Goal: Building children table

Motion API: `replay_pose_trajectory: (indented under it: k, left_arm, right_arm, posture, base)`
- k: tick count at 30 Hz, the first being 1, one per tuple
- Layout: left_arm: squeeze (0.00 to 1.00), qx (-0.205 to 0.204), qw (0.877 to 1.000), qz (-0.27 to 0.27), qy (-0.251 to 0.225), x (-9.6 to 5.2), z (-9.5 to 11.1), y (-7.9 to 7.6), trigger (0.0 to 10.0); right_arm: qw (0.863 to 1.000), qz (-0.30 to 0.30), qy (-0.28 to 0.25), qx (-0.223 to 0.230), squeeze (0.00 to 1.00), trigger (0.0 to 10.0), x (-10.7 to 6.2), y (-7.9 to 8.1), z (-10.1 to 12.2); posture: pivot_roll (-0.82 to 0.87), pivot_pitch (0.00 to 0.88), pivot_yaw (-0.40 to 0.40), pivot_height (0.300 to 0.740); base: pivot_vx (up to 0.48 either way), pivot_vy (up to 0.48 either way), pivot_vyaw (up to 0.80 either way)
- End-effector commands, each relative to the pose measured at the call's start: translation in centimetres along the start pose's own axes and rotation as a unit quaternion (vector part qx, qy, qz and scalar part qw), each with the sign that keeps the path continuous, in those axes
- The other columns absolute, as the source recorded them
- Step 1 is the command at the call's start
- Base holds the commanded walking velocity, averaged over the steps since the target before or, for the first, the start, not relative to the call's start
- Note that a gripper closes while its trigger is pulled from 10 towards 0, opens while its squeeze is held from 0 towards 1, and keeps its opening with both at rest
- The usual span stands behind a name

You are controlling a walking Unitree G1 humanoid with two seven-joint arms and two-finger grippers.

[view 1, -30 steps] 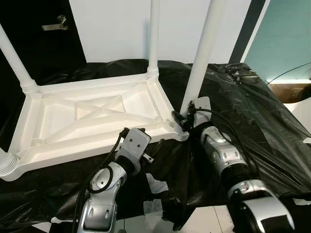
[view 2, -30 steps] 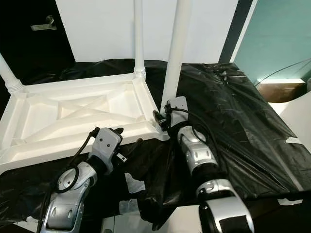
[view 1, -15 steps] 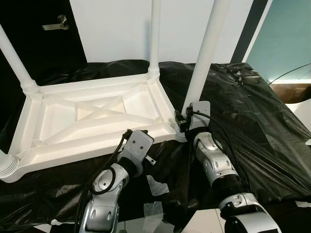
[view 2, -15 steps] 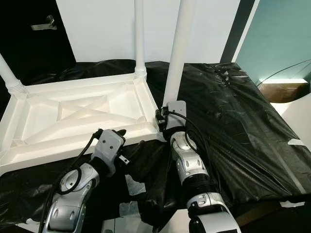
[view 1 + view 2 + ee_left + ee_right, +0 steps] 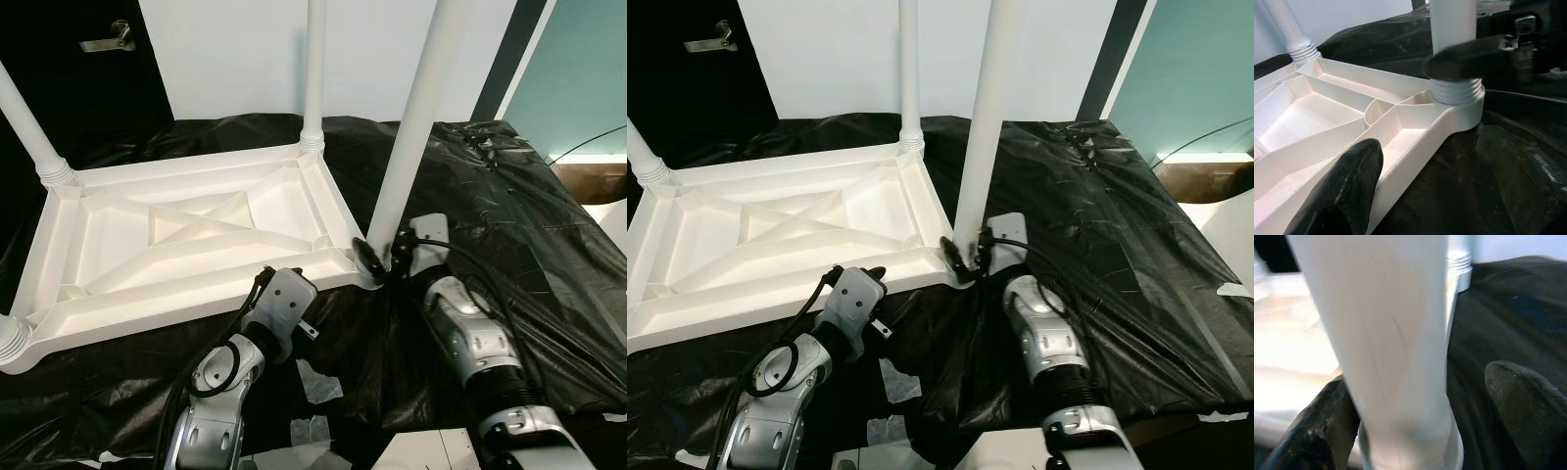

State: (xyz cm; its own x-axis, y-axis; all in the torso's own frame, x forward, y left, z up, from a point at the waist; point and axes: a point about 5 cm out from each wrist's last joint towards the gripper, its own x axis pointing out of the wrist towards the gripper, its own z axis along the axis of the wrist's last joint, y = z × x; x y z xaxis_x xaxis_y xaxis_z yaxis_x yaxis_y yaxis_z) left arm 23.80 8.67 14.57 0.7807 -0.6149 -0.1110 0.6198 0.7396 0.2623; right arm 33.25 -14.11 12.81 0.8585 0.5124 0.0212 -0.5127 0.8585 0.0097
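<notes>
Table top: white moulded plastic children's table [image 5: 186, 235], lying upside down on the worktop, its underside ribbed with crossed braces and a raised rim.
Legs: smooth white round tubes standing upright from the corners; each ends in a ridged, threaded collar at its socket. The near right leg [image 5: 416, 127] rises from the corner nearest the robot's right arm; the far right leg [image 5: 313, 69] stands at the back corner; a left leg [image 5: 29, 122] leans at the far left corner.
Right gripper [image 5: 965, 257]: at the base of the near right leg, just above the threaded collar; its black fingers [image 5: 1520, 401] sit either side of the tube, one touching it, the other standing a little off, so the grip is loose rather than clamped.
Left gripper [image 5: 263, 281]: at the table's near edge; one rounded black finger [image 5: 1347, 188] lies against the rim. How far apart its fingers stand, I cannot tell.
Worktop: covered in crinkled glossy black plastic sheeting [image 5: 519, 215].
Room: white wall [image 5: 235, 49], dark door with a metal handle [image 5: 103, 37], teal panel [image 5: 578, 69] to the right.
</notes>
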Motion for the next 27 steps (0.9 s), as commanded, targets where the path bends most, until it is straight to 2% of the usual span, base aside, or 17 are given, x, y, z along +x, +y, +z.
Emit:
replay_pose_trajectory:
  k: [1, 4, 11, 17, 24, 25, 27]
  left_arm:
    - [0.0, -0.003, 0.999, 0.054, 0.006, -0.1, -0.4, 0.3, 10.0]
    - [0.0, -0.002, 0.999, 0.046, 0.006, -0.1, -0.4, 0.1, 10.0]
    - [0.0, -0.014, 0.999, 0.052, 0.005, 0.0, -0.7, 0.2, 10.0]
    - [0.0, -0.032, 0.997, 0.067, 0.005, 0.1, -1.5, 0.3, 10.0]
    - [0.0, -0.021, 0.998, 0.066, 0.009, -0.2, -3.4, 0.2, 10.0]
    - [0.0, -0.043, 0.998, 0.045, -0.001, -0.4, -3.3, -0.1, 10.0]
    - [0.0, -0.058, 0.998, 0.033, -0.006, -0.4, -3.1, -0.3, 10.0]
  right_arm:
    - [0.999, 0.031, 0.006, 0.006, 0.0, 10.0, -0.1, -0.3, -0.3]
    - [0.996, 0.088, 0.018, -0.003, 0.0, 10.0, 0.2, -0.8, 0.0]
    - [0.988, 0.145, 0.03, -0.033, 0.0, 10.0, 1.3, -0.8, 0.6]
    - [0.983, 0.174, 0.037, -0.05, 0.0, 10.0, 1.9, -0.3, 0.6]
    - [0.98, 0.181, 0.02, -0.079, 0.0, 10.0, 2.4, -0.4, 1.2]
    - [0.977, 0.194, 0.034, -0.082, 0.0, 10.0, 2.7, -0.7, 1.4]
    - [0.975, 0.199, 0.04, -0.088, 0.0, 10.0, 2.8, -0.8, 1.5]
  posture:
    - [0.14, 0.007, -0.056, 0.74]
    - [0.14, 0.009, -0.057, 0.74]
    - [0.15, 0.004, -0.069, 0.74]
    - [0.17, 0.0, -0.073, 0.74]
    - [0.17, 0.0, -0.069, 0.74]
    - [0.17, 0.0, -0.063, 0.74]
    - [0.17, 0.0, -0.061, 0.74]
  base:
    - [0.0, 0.0, 0.0]
    - [0.0, 0.0, 0.0]
    - [0.0, 0.0, 0.0]
    - [0.0, 0.0, 0.0]
    - [0.0, 0.0, 0.0]
    - [0.0, 0.0, 0.0]
    - [0.0, 0.0, 0.0]
